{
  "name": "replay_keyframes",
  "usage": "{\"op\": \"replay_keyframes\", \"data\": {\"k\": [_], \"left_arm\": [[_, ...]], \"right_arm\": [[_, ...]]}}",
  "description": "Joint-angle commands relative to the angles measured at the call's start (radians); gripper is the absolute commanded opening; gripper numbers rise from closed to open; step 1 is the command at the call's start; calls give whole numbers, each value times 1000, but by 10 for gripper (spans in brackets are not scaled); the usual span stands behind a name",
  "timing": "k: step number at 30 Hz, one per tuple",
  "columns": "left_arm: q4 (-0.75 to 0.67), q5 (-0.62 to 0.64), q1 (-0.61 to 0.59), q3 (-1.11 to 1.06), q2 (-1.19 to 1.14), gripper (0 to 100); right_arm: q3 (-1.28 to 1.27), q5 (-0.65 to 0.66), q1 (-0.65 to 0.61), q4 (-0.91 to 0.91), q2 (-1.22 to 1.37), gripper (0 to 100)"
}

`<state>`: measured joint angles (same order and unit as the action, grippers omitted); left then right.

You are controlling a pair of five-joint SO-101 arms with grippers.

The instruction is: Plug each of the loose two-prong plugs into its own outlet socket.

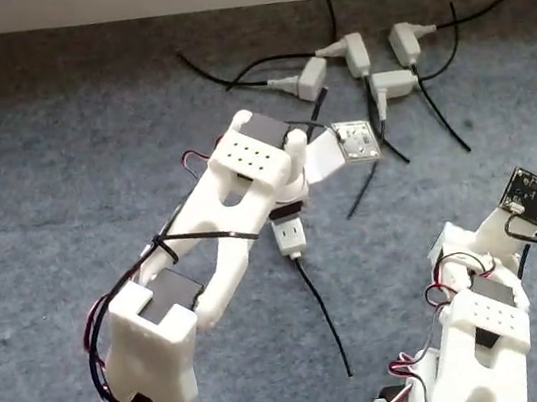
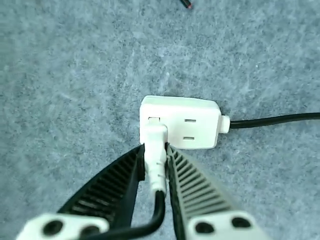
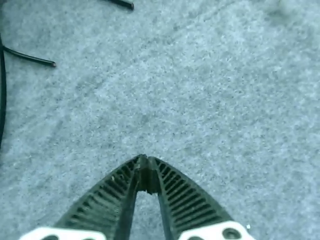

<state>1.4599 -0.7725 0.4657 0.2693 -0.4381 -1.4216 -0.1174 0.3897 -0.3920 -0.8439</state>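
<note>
Left wrist view: extended left end effector (image 2: 156, 156) pinches plug (image 2: 155, 136); right end effector (image 3: 145, 167) closed.

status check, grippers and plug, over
Left gripper shut on plug, its tip against socket. Right gripper shut, holding nothing. Nothing blocking.

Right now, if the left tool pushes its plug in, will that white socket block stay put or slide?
Probably slides: the socket block looks small and light, lying loose with nothing bracing it. The carpet may add grip. Its thin cord looks floppy, so little anchoring.
</note>
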Motion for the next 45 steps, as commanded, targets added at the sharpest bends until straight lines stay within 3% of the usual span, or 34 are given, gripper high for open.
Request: {"op": "replay_keyframes", "data": {"k": [1,30,35,39,45], "left_arm": [[5,-8,-15,24,7,7],[-20,-68,-31,12,-188,11],[-20,2,-30,15,-179,147],[11,89,-27,116,-179,189],[167,98,-25,392,-180,189]], "right_arm": [[13,-9,5,2,-19,7],[13,-9,5,2,-21,9],[13,-9,4,-4,-24,23],[10,-60,7,-4,-28,102],[8,-60,2,-4,-28,140]]}}
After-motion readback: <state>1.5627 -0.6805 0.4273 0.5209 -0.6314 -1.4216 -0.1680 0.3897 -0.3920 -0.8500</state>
